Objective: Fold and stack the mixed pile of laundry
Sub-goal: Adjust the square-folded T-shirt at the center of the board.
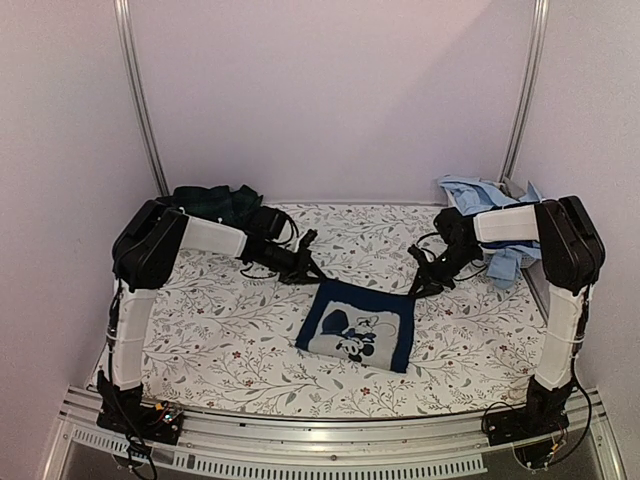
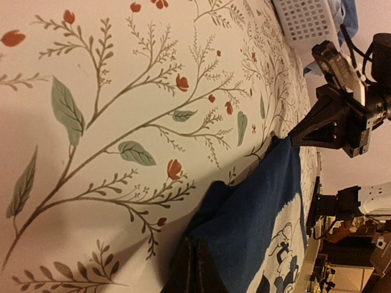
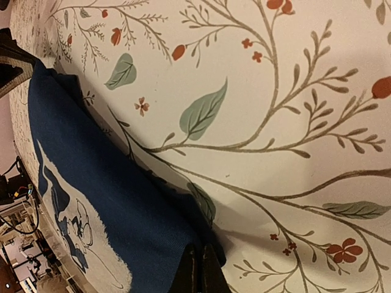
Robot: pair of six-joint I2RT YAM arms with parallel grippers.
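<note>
A navy T-shirt (image 1: 358, 325) with a white cartoon print lies folded into a rectangle at the middle of the floral sheet. My left gripper (image 1: 313, 270) is shut on its far left corner; in the left wrist view the fingertips (image 2: 197, 259) pinch the navy cloth (image 2: 256, 207). My right gripper (image 1: 415, 288) is shut on the far right corner, where the navy cloth (image 3: 110, 183) ends at its closed tips (image 3: 200, 256). The far edge runs taut between the two grippers. More of the laundry pile lies at the back: a dark green heap (image 1: 215, 203) and light blue shirts (image 1: 485, 195).
The white sheet printed with vines (image 1: 230, 330) covers the table. A white perforated basket (image 2: 305, 21) stands at the back right by the light blue shirts. Metal frame posts (image 1: 140, 100) rise at both back corners. A metal rail (image 1: 320, 440) runs along the near edge.
</note>
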